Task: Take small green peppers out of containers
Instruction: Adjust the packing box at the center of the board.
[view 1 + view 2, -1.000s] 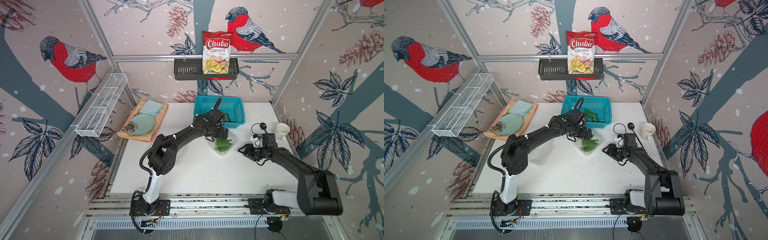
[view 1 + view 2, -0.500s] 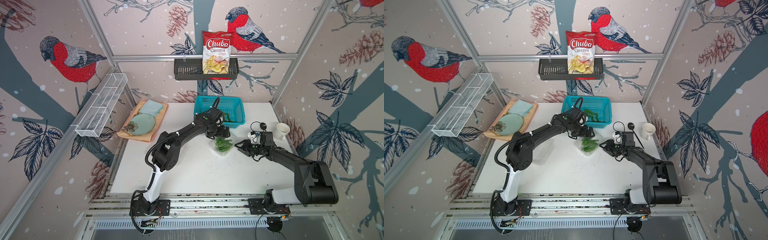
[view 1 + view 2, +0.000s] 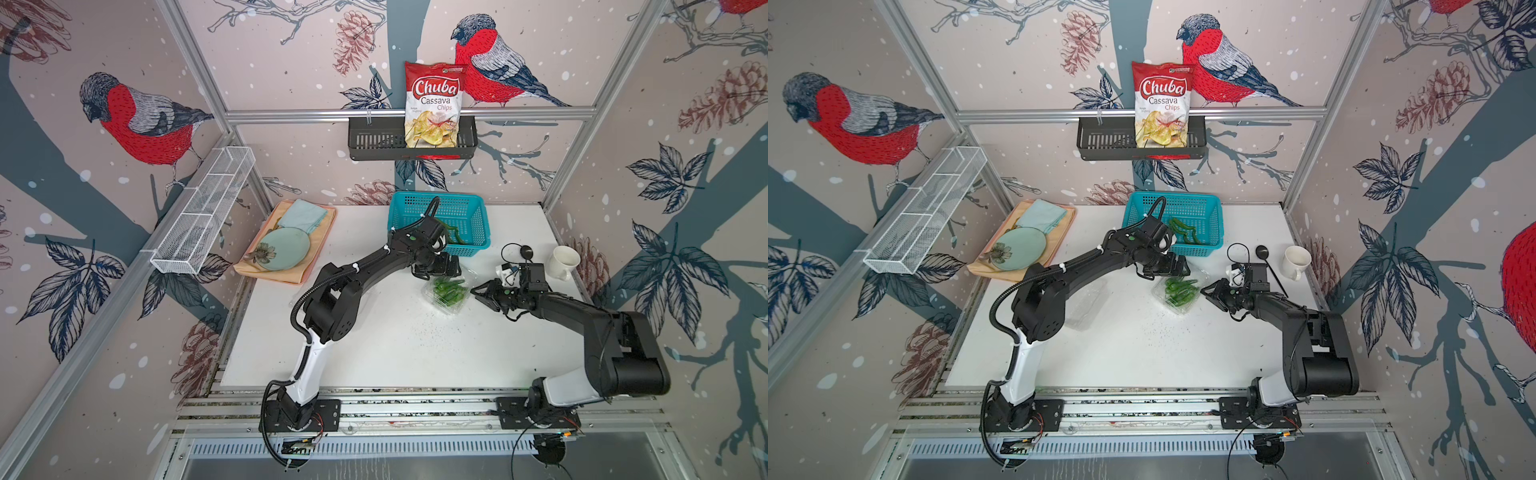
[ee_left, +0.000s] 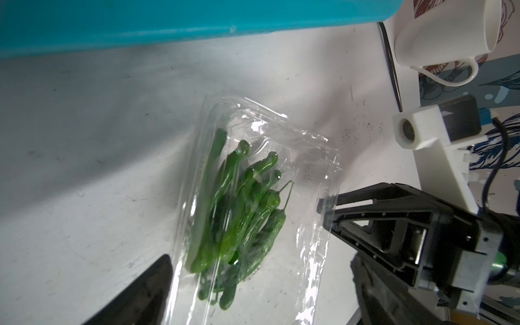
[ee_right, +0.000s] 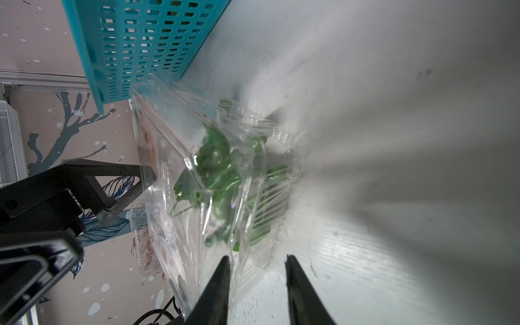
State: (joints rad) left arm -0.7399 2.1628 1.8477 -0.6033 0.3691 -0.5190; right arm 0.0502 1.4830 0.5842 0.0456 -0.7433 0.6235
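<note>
A clear clamshell container [image 3: 448,296] [image 3: 1177,296] lies on the white table in front of the basket, holding several small green peppers [image 3: 449,289] [image 4: 239,213] [image 5: 216,180]. My left gripper [image 3: 438,272] [image 3: 1165,271] [image 4: 261,301] hangs wide open over the container's far end. Coming in from the right, my right gripper [image 3: 477,291] [image 3: 1206,293] [image 5: 257,261] has its jaws narrowly apart astride the container's near wall, one fingertip [image 5: 223,263] against the plastic. A second, empty container [image 3: 1087,306] sits by the left arm. More peppers [image 3: 456,236] [image 3: 1183,230] lie in the basket.
The turquoise basket [image 3: 436,200] stands just behind the container. A white mug [image 3: 563,262] and black spoon [image 3: 526,252] are to the right. At the back left, a tray [image 3: 266,272] holds a plate and cloth. A black rack [image 3: 374,143] with a chips bag hangs on the back wall.
My right gripper has slid left up to the container and its jaws have narrowed around its wall. The left gripper stays wide open, barely moved.
</note>
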